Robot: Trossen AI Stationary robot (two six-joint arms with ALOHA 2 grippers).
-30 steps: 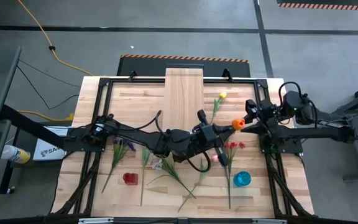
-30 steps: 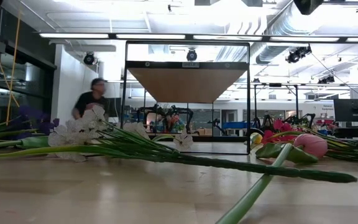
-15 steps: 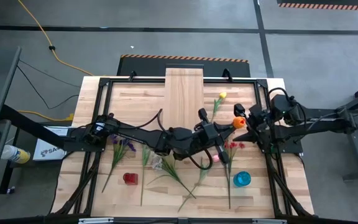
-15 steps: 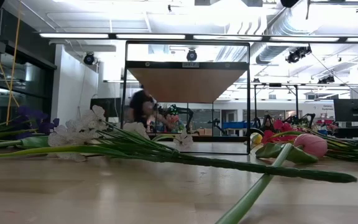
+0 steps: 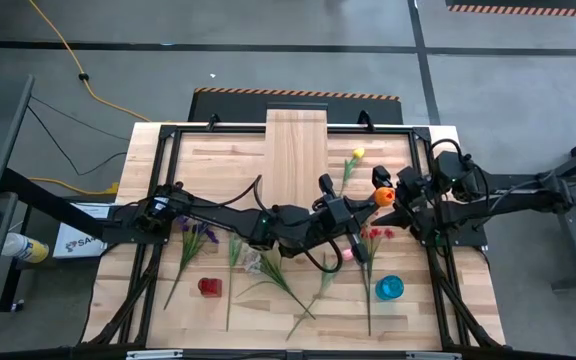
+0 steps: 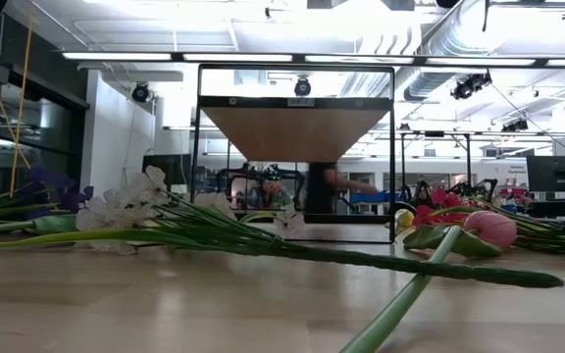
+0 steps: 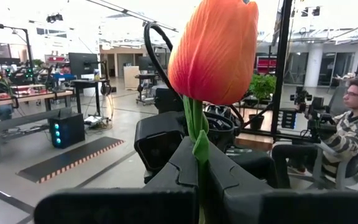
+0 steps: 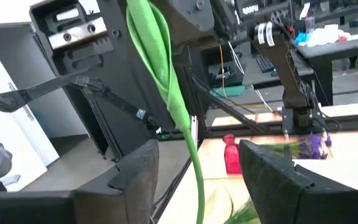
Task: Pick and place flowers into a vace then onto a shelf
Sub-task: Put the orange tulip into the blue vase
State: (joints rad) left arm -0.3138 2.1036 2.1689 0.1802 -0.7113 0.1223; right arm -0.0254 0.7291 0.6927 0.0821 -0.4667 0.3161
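Right arm has pulled its elbow in toward the table since a second ago, and the right gripper (image 8: 194, 182) has spread; the person (image 6: 327, 189) in the low view's background has walked from left to centre. Orange tulip (image 5: 383, 197) has barely shifted.

Writing: only partial letters "SA" on the white box (image 5: 76, 240) at the table's left edge. White labels on the left arm in the right wrist view are too small to read.

Left arm reaches from frame left across the table to right of centre, forearm high and roughly level. Left gripper (image 7: 199, 194) is clamped on the tulip's green stem, bloom upright just ahead of the fingers. Right arm comes in from frame right, wrist bent toward the tulip. Its fingers (image 8: 135, 177) stand apart on either side of the stem, gap visible both sides, not gripping.

The tulip is in the air, right of centre in the high view, between the two grippers, right of the shelf (image 5: 297, 150). Other flowers lie on the table:
- yellow tulip (image 5: 357, 154), upper right
- purple spray (image 5: 196, 235), left
- red spray (image 5: 376, 234)

Red vase (image 5: 209, 287) is lower left, blue vase (image 5: 389, 288) lower right. A seated person (image 7: 353, 134) shows at the right of the left wrist view.
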